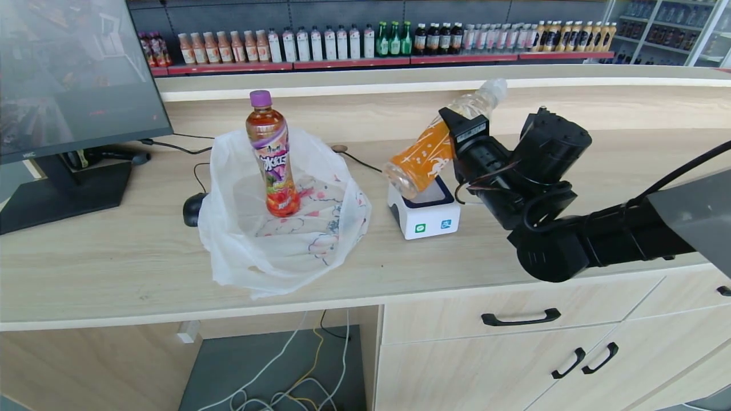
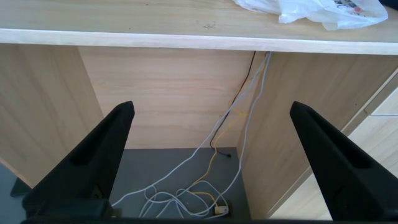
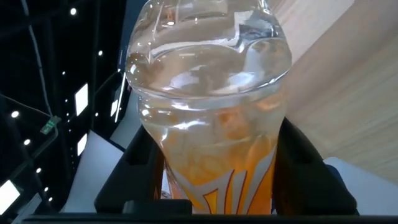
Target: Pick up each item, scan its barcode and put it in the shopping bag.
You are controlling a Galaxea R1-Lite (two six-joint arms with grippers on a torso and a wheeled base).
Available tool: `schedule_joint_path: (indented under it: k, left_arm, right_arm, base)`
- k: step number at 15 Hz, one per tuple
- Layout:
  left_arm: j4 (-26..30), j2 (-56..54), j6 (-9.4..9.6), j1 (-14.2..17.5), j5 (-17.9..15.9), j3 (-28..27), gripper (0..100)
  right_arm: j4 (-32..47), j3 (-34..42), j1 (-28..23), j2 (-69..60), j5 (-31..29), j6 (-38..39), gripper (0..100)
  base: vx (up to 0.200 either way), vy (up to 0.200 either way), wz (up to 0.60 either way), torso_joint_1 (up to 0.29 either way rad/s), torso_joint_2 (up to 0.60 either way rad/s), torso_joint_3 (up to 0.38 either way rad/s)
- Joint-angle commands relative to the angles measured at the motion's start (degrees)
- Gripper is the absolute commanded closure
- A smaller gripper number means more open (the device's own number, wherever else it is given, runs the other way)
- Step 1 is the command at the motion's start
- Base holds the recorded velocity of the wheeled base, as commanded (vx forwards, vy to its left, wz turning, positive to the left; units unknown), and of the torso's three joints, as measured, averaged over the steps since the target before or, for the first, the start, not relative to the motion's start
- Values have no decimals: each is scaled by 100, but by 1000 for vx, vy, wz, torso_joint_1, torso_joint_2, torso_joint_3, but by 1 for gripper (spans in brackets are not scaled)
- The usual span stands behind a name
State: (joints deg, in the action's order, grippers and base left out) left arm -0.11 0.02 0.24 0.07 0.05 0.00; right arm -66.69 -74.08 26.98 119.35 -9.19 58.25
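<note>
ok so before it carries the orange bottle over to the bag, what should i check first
1. Grip: ok. The right hand is shut around the middle of the orange bottle.
2. Position for scanning: ok. The bottle is held tilted, its bottom end just above the scanner.
3. Barcode facing the scanner: cannot tell.
4. Bag mouth: ok. The bag sits open upward on the counter.
5. Drop spot: not ok. The purple-capped bottle stands upright in the bag's middle, so aiming beside it seems safer.
6. Left hand: ok. It is open and low, below the counter's edge.
</note>
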Motion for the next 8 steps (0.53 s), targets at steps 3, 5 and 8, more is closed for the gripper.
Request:
schedule_joint_path:
  k: [3,5,8]
  left_arm:
    - [2,-2,2,1,4,0,0]
    - [-7,-2,2,1,4,0,0]
    - [-7,-2,2,1,4,0,0]
  right_arm:
    - [-1,122,0,1,-4,29,100]
    - [-1,122,0,1,-4,38,100]
    - [-1,131,0,10,-4,38,100]
  base:
    - [0,0,0,0,0,0]
    - [0,0,0,0,0,0]
    - [0,0,0,0,0,0]
